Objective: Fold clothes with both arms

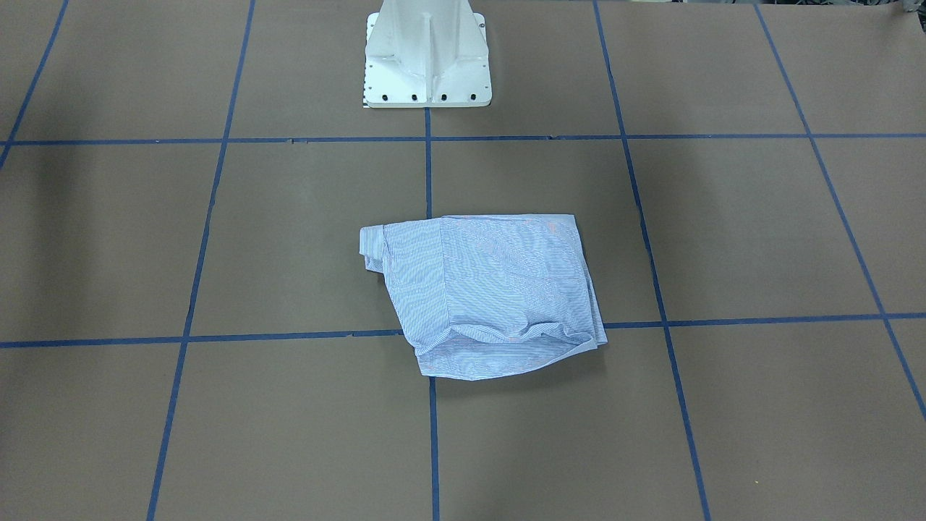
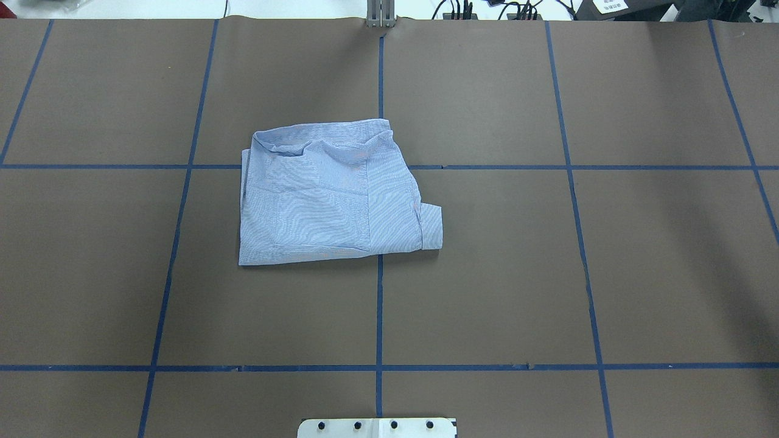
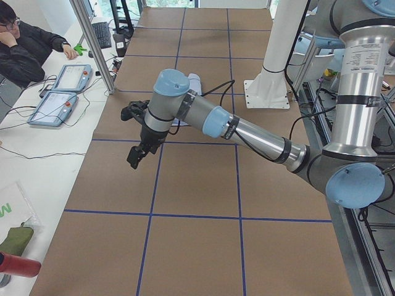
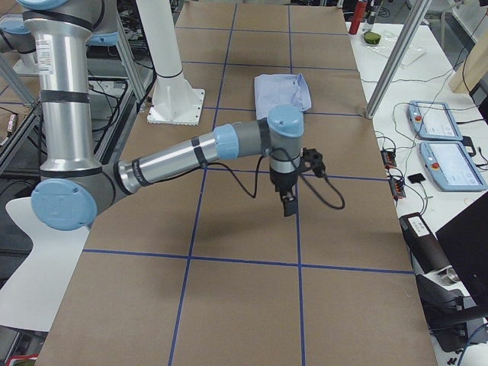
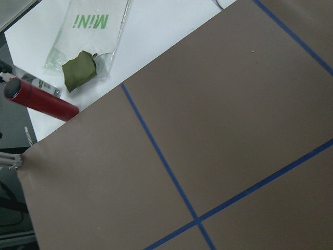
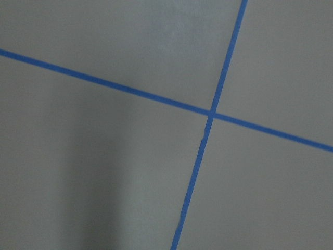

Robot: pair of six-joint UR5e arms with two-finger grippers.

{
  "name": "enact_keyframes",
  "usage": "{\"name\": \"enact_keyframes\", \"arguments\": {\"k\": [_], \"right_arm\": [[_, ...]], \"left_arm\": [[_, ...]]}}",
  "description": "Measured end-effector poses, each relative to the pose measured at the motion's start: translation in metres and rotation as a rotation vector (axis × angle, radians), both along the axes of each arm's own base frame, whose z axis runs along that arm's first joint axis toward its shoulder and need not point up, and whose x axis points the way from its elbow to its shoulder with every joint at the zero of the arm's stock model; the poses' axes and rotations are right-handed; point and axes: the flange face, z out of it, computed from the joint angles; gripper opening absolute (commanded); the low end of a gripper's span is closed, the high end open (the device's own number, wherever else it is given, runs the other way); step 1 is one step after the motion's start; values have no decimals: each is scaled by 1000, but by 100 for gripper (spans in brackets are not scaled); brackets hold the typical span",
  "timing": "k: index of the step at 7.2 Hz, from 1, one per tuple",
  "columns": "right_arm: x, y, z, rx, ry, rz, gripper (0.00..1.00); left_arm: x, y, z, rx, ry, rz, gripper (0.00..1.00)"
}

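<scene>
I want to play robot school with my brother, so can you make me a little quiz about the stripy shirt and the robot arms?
1. True or false: the left gripper is holding the shirt.
2. How does the shirt lie? A) spread flat with its sleeves out B) folded into a bundle C) hanging off the table
3. What colour are the tape lines on the table?

Key: 1 false, it hangs over bare table away from the shirt. 2 B. 3 blue.
</scene>
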Motion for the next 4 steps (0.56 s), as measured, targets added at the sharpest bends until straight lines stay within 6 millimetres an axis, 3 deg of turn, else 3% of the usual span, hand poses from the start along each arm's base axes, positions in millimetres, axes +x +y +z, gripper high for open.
{"name": "enact_keyframes", "arguments": {"k": [1,2,4], "right_arm": [[4,24,23,-66,-29,53,100],[3,34,35,-117,-39,138,100],[-10,40,70,-99,-52,201,100]], "left_arm": [[-7,20,27,-73,70,-21,100],[-10,32,51,-141,105,-49,100],[-9,52,102,-258,114,-78,100]]}}
